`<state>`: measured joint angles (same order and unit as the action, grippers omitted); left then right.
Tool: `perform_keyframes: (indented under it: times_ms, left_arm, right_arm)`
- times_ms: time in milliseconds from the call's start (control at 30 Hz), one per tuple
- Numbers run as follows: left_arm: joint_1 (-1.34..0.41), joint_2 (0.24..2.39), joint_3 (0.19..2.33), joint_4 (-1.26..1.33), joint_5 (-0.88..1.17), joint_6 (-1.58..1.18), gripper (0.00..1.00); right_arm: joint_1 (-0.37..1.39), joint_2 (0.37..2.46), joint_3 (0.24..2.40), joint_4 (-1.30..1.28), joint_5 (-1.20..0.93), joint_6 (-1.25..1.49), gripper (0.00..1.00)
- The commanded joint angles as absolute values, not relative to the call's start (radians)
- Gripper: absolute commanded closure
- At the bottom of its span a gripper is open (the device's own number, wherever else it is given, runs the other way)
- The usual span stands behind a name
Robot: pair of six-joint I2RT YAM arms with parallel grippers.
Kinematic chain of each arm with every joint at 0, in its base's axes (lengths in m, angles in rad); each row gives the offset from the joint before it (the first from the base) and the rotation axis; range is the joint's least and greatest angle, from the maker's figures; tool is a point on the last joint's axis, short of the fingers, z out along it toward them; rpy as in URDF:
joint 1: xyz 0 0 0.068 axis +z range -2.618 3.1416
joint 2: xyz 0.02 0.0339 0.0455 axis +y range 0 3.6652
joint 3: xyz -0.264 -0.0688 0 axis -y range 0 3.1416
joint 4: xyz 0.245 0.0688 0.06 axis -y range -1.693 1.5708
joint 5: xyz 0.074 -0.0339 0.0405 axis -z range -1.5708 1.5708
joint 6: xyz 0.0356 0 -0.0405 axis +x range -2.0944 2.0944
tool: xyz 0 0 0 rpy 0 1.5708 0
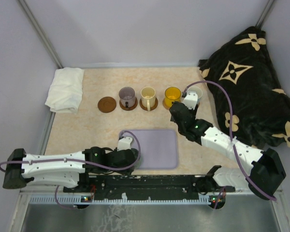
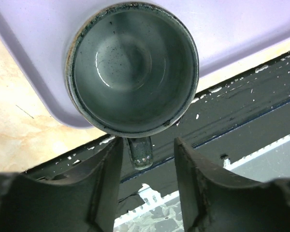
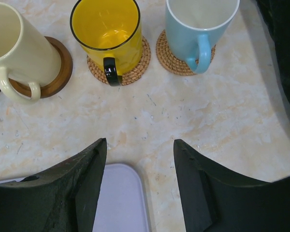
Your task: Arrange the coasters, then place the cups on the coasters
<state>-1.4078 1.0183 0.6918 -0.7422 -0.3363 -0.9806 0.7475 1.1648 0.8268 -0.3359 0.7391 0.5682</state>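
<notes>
Beige marble-look tabletop [image 1: 87,130]. Grey-green mug [image 2: 133,67] sits on lavender tray [image 1: 159,150] corner. Left gripper [image 2: 148,145] straddles its handle [image 2: 140,154], jaws apart, not clamped. Centre the handle, squeeze firmly, lift straight, target the empty dark coaster [image 1: 106,104]. Right gripper [image 3: 140,145] released, empty.

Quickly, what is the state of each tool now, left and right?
Left tool: open, astride the handle of the grey-green mug, not gripping yet.
Right tool: open, holding nothing.

White arm links [image 1: 50,166], black joints [image 1: 111,157], purple cables [image 1: 230,124] (one per arm), dark wedge-shaped fingers [image 3: 82,193]
</notes>
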Motion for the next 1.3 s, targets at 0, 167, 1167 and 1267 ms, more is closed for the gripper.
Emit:
perform_keyframes:
  times_ms: [0, 167, 1167, 1267]
  left_arm:
    - [-1.416, 1.028, 0.69, -0.761, -0.357, -1.034, 0.51]
    - [-1.416, 1.056, 0.677, -0.767, -0.356, -1.052, 0.53]
    - [-1.417, 1.092, 0.683, -0.764, -0.439, -1.079, 1.0]
    - [-1.416, 1.083, 0.733, -0.798, -0.484, -1.062, 1.0]
  right_arm:
    - [0.736, 1.13, 0.84, -0.297, 0.747, 0.572, 0.42]
    - [0.736, 1.122, 0.831, -0.299, 0.74, 0.581, 0.42]
    - [0.736, 1.059, 0.758, -0.302, 0.72, 0.605, 0.42]
    - [0.736, 1.054, 0.748, -0.304, 0.728, 0.6, 0.42]
